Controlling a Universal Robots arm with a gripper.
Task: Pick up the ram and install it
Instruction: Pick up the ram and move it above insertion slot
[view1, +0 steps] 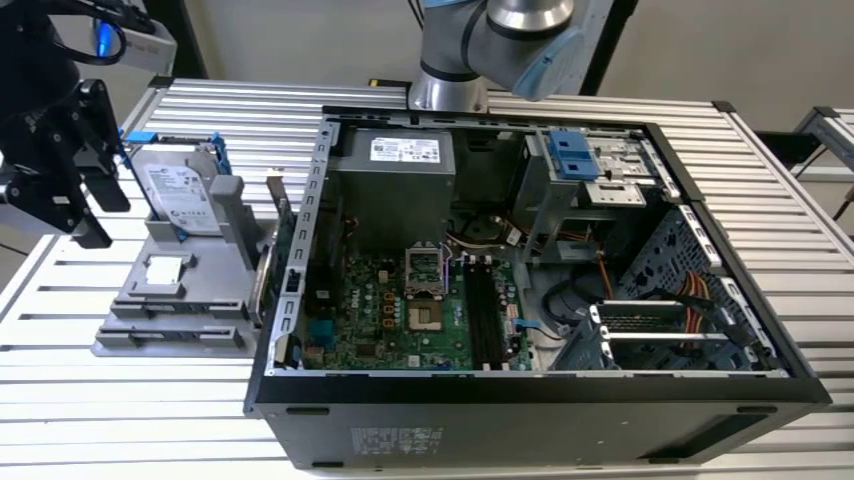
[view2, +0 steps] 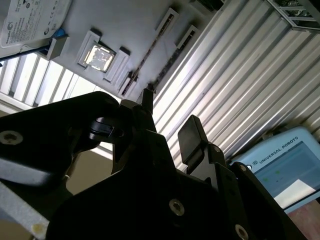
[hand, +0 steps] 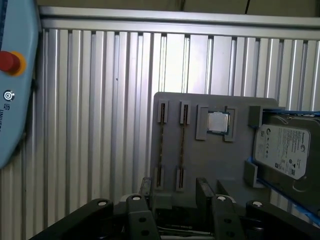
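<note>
The black claw hangs above the ribbed metal desk at the exterior view's left, just beside the grey plastic holder tray. Its fingers are spread, with nothing between them. I can't tell for sure where the ram sits. Thin dark lines run along the tray's two long grooves, and a long dark strip lies among the green motherboard's slots inside the open black computer case.
</note>
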